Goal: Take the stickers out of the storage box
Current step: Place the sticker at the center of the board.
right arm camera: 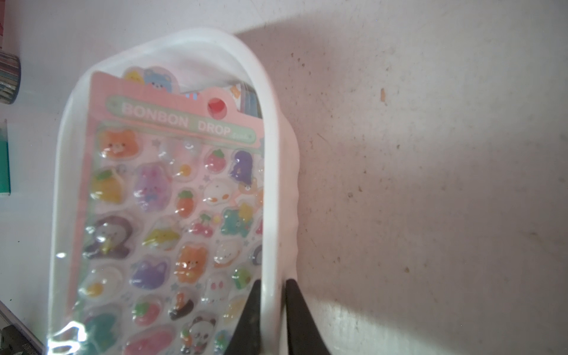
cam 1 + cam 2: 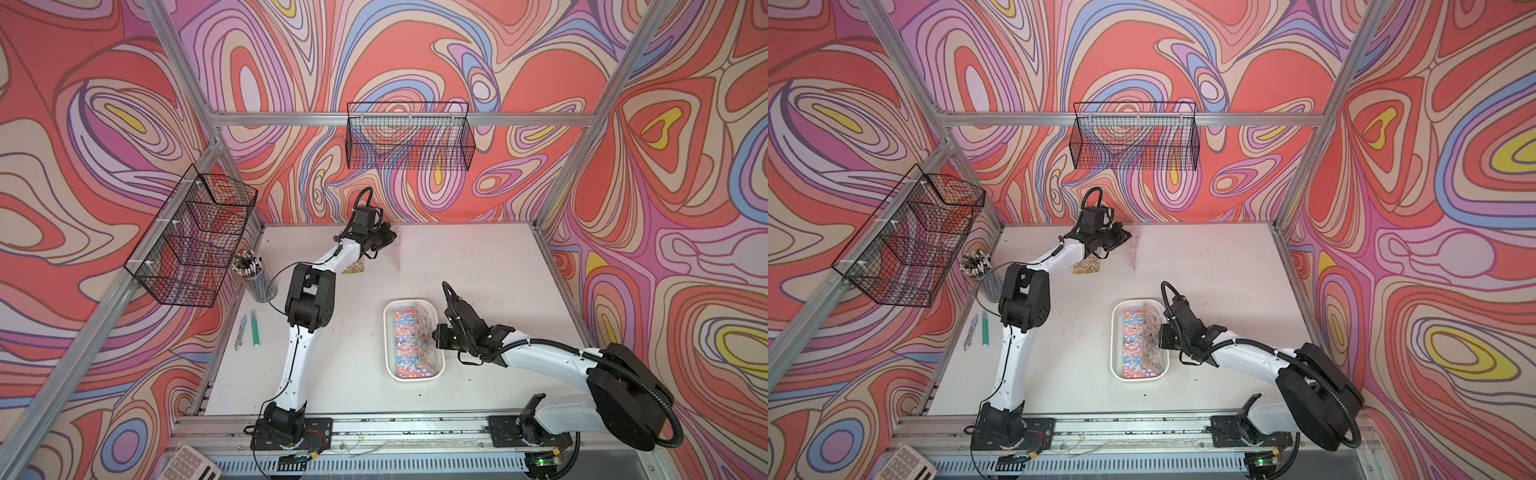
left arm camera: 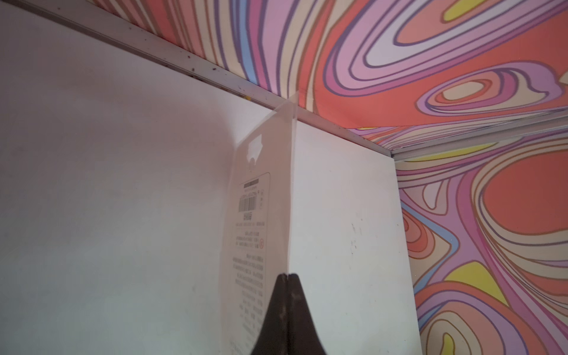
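Right wrist view shows you the right gripper (image 1: 273, 281) clamped on the long wall of the shallow white plastic storage box (image 1: 273, 147), one finger inside, one outside. The box sits right of the centre of the tabletop (image 2: 478, 270); pink printed sticker sheets (image 1: 172, 199) lie in it. Left wrist view shows you the left gripper (image 3: 287, 278) closed on a clear-sleeved sticker sheet (image 3: 261, 215), held upright on edge near the tabletop's far edge. A yellowish sticker sheet (image 2: 1087, 266) lies flat under the left arm (image 2: 1017, 353).

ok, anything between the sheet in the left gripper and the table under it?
Nothing visible. The left gripper holds the sheet over bare table; a yellow sheet lies aside, under that arm.
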Controlling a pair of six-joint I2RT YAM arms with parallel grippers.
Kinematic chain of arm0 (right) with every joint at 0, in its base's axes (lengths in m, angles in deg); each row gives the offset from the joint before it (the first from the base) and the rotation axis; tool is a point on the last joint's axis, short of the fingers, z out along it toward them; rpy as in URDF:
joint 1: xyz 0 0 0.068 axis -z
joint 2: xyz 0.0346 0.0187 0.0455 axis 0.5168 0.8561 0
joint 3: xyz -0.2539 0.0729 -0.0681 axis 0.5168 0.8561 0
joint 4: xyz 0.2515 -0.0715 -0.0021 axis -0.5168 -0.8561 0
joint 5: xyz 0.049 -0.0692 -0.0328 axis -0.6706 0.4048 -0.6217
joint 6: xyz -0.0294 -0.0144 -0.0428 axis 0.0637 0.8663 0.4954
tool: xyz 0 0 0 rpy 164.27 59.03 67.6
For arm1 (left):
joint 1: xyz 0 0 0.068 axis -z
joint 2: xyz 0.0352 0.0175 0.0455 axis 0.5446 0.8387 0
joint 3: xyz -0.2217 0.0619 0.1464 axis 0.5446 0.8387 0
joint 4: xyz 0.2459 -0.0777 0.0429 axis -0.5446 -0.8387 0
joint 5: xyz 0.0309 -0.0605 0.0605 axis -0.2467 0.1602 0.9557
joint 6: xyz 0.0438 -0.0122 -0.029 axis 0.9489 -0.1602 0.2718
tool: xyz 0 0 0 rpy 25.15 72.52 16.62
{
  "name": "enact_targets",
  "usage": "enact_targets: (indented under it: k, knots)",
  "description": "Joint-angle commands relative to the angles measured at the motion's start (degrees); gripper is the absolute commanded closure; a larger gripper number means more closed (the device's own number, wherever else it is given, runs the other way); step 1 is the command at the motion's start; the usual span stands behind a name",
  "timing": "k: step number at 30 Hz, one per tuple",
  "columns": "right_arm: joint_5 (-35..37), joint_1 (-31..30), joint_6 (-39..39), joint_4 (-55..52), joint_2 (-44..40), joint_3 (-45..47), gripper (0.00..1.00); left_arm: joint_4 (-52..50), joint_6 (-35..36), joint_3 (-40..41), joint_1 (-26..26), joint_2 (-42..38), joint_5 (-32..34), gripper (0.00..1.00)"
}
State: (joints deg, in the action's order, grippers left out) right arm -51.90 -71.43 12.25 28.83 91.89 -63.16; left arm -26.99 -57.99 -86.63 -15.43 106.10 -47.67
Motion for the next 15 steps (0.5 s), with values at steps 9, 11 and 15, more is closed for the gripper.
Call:
enact_targets:
  k: [9,11,15]
  knots:
    - [-0.9,-0.3,-0.8,0.1,-1.5,1.4,0.86,-4.3,4.8,-1.7,-3.9,2.6,1.9,1.0]
    - [-0.9,-0.4,-0.8,0.1,-1.6,1.3,0.85,-4.4,5.2,-0.9,-4.0,2.4,2.1,1.0]
    - [-0.5,-0.3,-0.7,-0.4,-1.7,0.8,0.86,-5.1,6.3,0.0,-4.2,2.0,3.5,1.0]
